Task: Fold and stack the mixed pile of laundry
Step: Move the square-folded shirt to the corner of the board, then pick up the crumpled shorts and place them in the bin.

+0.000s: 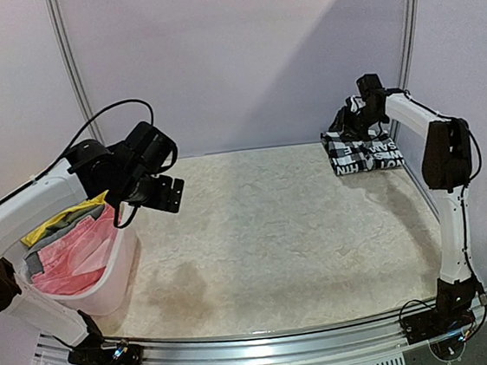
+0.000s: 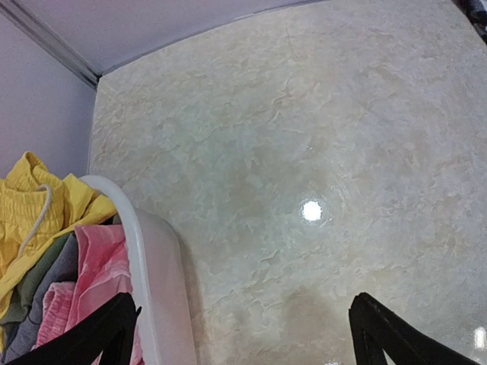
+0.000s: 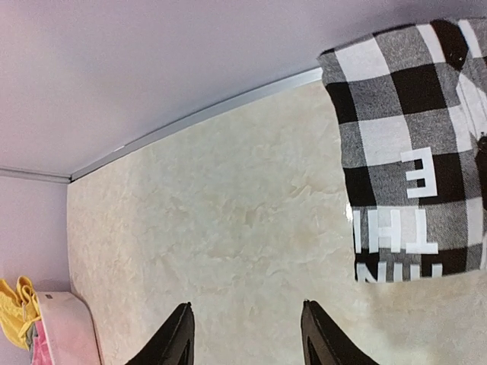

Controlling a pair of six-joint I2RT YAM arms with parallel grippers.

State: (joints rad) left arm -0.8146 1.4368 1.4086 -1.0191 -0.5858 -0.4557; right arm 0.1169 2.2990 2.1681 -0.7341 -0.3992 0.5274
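left gripper hangs over the rim of the white plastic basket, fingers spread wide in the left wrist view and holding nothing. right gripper sits at the far right corner of the table, its fingers parted and empty too.

the black-and-white checked shirt lies folded flat at that far right corner, white lettering facing up, near the back wall. in the right wrist view it lies off to one side of the open fingers, not between them.

the other garments are bunched in the basket at the left edge: a pink piece on top toward the front, a bright yellow one with a white drawcord spilling over the rim behind it, and a grey one wedged between them.

the pale marbled table lies between basket and shirt, which are well apart.
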